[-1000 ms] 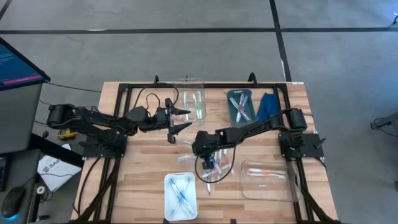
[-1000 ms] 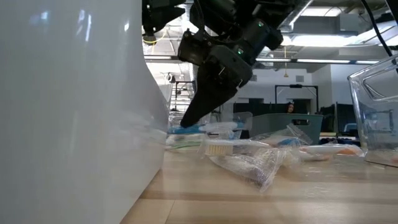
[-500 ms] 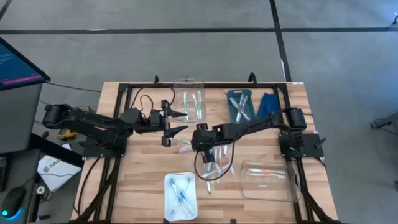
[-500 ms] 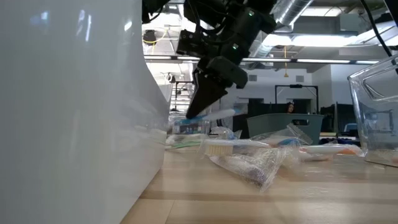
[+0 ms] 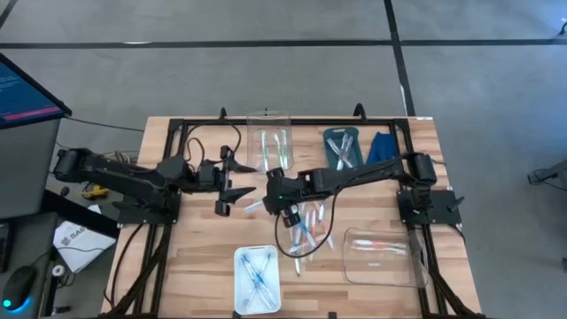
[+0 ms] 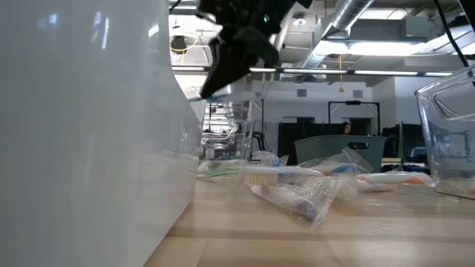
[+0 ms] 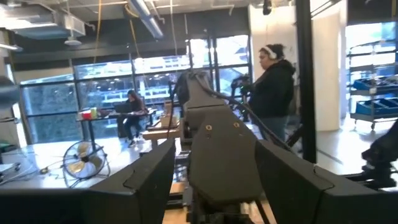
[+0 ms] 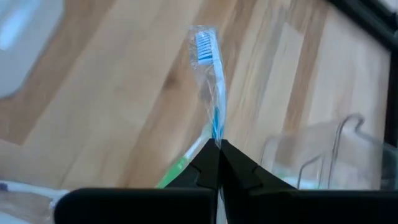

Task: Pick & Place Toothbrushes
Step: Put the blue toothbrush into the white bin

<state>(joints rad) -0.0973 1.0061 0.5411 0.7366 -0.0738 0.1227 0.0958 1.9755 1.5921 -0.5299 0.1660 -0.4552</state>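
My right gripper [image 5: 268, 202] hangs above the table's middle, shut on a blue-bristled toothbrush [image 8: 211, 93] in a clear wrapper. The low view shows this gripper [image 6: 215, 81] well above the tabletop. A loose heap of wrapped toothbrushes [image 5: 301, 235] lies flat on the wood just right of and nearer than it, with one green toothbrush [image 8: 180, 165] under the fingers. My left gripper [image 5: 241, 180] is open, left of the right one, and holds nothing. My right gripper pinches the blue toothbrush's handle [image 8: 216, 134] between its two shut fingertips. The fingers slant down from above, and the brush lies crosswise to them. The brush is lifted clear of the table, its bristle head [image 8: 204, 45] pointing away from the fingers.
A clear container with green brushes [image 5: 271, 146] stands at the far edge, with a teal tray [image 5: 342, 151] and a folded blue cloth [image 5: 383, 146] to its right. A white tray with blue brushes [image 5: 257, 270] and a clear container [image 5: 381, 252] sit near the front edge.
My right gripper has risen from the heap and moved toward the table's left and far side, lifting the blue toothbrush clear of the wood. My left gripper has drawn back toward the table's left edge, still open.
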